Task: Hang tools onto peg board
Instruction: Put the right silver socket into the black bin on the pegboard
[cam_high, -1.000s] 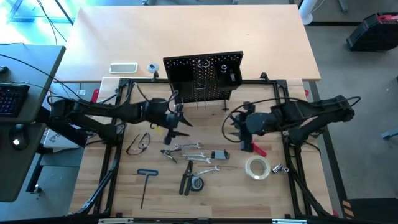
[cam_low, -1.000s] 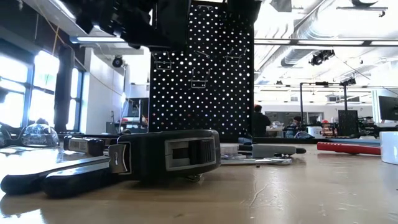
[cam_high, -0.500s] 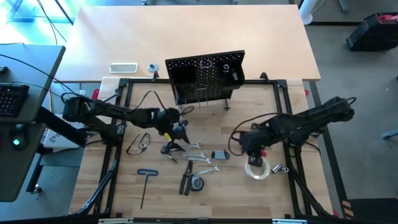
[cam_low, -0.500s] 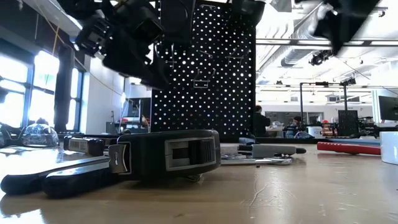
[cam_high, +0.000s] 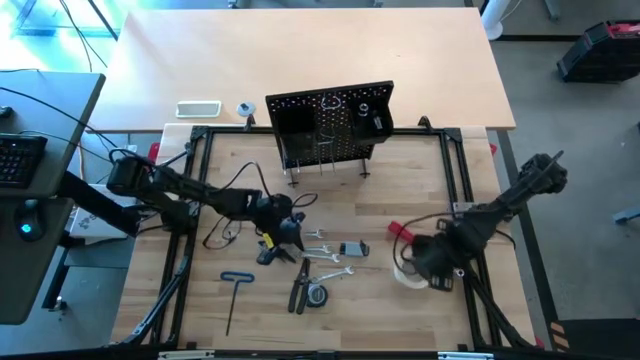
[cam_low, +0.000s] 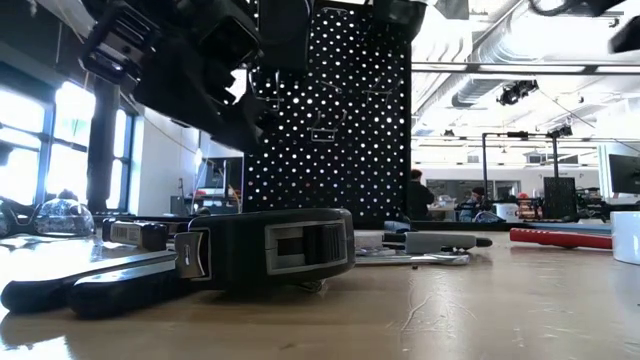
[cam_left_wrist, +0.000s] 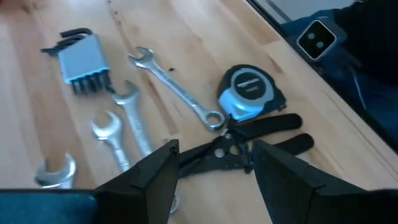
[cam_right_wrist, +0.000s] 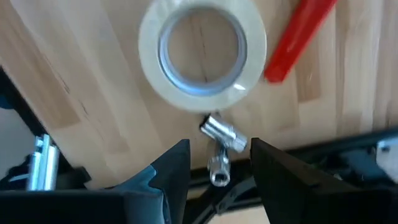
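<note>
Item: left gripper (cam_high: 283, 240). I am hovering low over the tool cluster at mid-table, fingers (cam_left_wrist: 155, 177) parted and holding nothing. A second ago I was up near the peg board (cam_high: 330, 125); I am now looking down at the dark-handled pliers (cam_left_wrist: 249, 146), which are showing between my fingers, with the wrenches (cam_left_wrist: 177, 93), tape measure (cam_left_wrist: 249, 99) and hex key set (cam_left_wrist: 81, 56) just beyond.

Item: right gripper (cam_high: 432, 262). I am sitting above the tape roll (cam_right_wrist: 202, 53), fingers (cam_right_wrist: 168, 180) apart and empty, having swung outward from the table's middle; the red-handled tool (cam_right_wrist: 298, 40) is lying beside the roll, a small metal fitting (cam_right_wrist: 221, 137) nearer my tips.

Item: status. Both of us are lining up first pickups; every loose tool is lying on the table, none gripped.
</note>
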